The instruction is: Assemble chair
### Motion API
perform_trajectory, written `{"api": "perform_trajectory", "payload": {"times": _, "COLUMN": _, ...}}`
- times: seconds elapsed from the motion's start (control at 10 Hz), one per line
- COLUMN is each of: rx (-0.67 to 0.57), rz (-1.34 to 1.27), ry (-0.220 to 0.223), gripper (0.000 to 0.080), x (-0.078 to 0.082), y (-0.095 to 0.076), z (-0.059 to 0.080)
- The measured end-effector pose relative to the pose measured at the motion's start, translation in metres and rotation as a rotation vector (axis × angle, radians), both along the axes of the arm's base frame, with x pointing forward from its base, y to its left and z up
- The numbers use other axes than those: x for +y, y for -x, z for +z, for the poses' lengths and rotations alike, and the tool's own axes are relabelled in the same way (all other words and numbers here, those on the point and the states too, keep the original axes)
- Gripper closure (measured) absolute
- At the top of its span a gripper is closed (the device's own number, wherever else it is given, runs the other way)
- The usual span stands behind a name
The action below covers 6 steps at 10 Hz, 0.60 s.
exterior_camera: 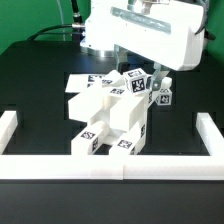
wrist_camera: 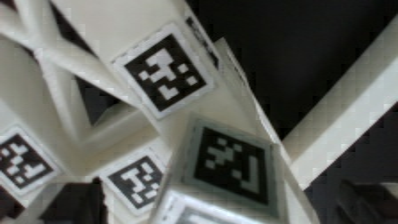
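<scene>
The chair lies in loose white tagged parts heaped at the middle of the black table. A large white block (exterior_camera: pixel 108 106) sits in the heap. Short tagged pieces (exterior_camera: pixel 97 140) lie in front of it. More tagged pieces (exterior_camera: pixel 161 96) stand at the exterior view's right. My gripper (exterior_camera: pixel 146 76) hangs over the back of the heap, low among the upper parts. In the wrist view, a cross-braced white part (wrist_camera: pixel 169 70) with tags fills the picture. My gripper (wrist_camera: pixel 205 207) is open, its dark fingers (wrist_camera: pixel 75 203) wide apart on either side of a tagged face (wrist_camera: pixel 231 162).
A long white rail (exterior_camera: pixel 110 166) edges the table at the front. Its side runs are at the exterior view's left (exterior_camera: pixel 9 131) and right (exterior_camera: pixel 211 136). Cables trail at the back left (exterior_camera: pixel 50 32). Black table surface (exterior_camera: pixel 40 75) shows around the heap.
</scene>
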<state>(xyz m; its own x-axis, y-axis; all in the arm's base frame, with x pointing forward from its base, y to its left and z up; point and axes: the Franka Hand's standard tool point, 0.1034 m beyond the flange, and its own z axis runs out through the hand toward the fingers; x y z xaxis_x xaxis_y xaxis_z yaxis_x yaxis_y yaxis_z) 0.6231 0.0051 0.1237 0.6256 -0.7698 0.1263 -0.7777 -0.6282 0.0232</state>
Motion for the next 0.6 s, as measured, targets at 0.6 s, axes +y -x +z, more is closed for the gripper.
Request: {"api": "perform_trajectory", "payload": {"times": 0.6, "rx": 0.02, "rz": 0.369, "ry": 0.03, "gripper": 0.015, "x": 0.008, "y": -0.0032, "z": 0.0005}}
